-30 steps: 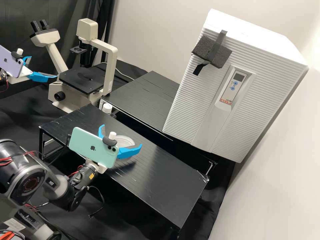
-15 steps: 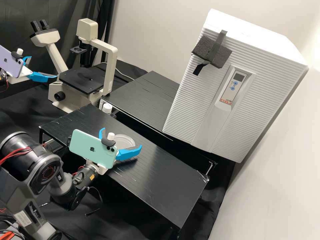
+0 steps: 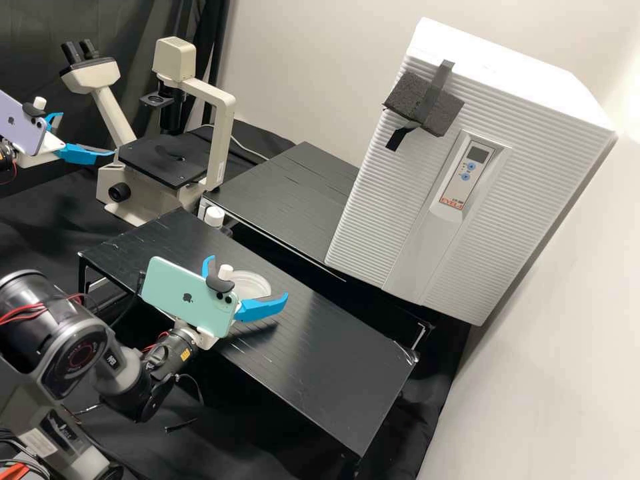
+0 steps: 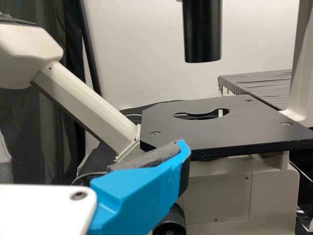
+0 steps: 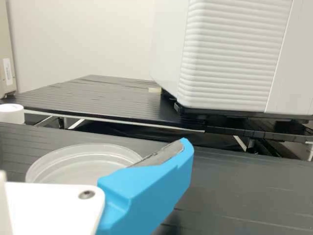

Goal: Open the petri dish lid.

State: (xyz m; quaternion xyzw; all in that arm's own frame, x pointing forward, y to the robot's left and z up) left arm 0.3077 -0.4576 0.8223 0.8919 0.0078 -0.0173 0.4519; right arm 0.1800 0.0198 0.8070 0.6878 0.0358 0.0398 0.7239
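Observation:
In the high view the right gripper stands open at the clear round petri dish, one blue finger on either side. A phone mount covers part of the dish; whether the fingers touch it I cannot tell. Beyond one blue finger of the right gripper, in the right wrist view, the dish rests flat on the black bench. Lid and base cannot be told apart. Far left in the high view, the left gripper is open and holds nothing. One finger of the left gripper shows before the microscope in the left wrist view.
A microscope stands at the back left. A white-capped bottle is beside the front bench's rear edge. Behind are a second black bench and a big white ribbed incubator.
The right gripper has shifted slightly rightward in the high view, still open around the dish. Its arm's rear joints swung right and then partly back. The left gripper has kept still.

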